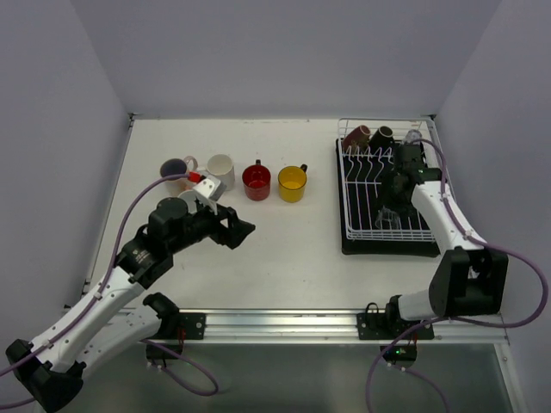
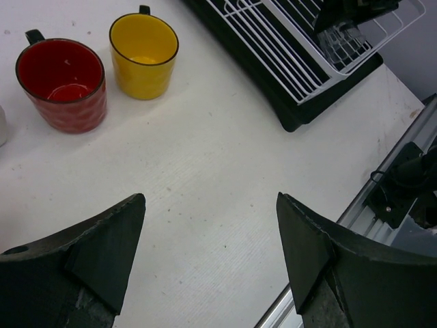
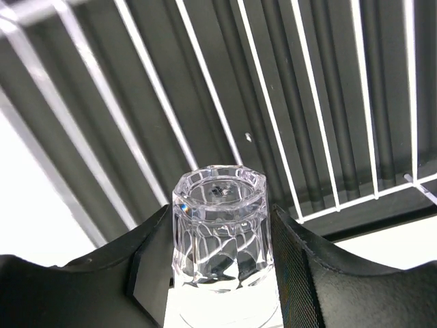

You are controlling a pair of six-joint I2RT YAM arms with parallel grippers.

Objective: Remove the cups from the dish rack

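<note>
The white wire dish rack (image 1: 346, 198) stands on a black tray at the right. At its far end lie a brown mug (image 1: 357, 135), a black mug (image 1: 382, 135) and a clear glass (image 1: 413, 136). My right gripper (image 3: 220, 219) is over the rack's near half, shut on an upside-down clear glass (image 3: 218, 253) with a pad against each side. On the table stand a pale mug with a purple inside (image 1: 175, 167), a white mug (image 1: 220, 169), a red mug (image 2: 63, 85) and a yellow mug (image 2: 144, 55). My left gripper (image 2: 210, 205) hangs open over bare table, nearer than the red and yellow mugs.
The table's near edge carries a metal rail (image 1: 284, 324) with both arm bases. Grey walls close the table in on the left, back and right. The rack's black tray (image 2: 300, 113) lies to the right of my left gripper.
</note>
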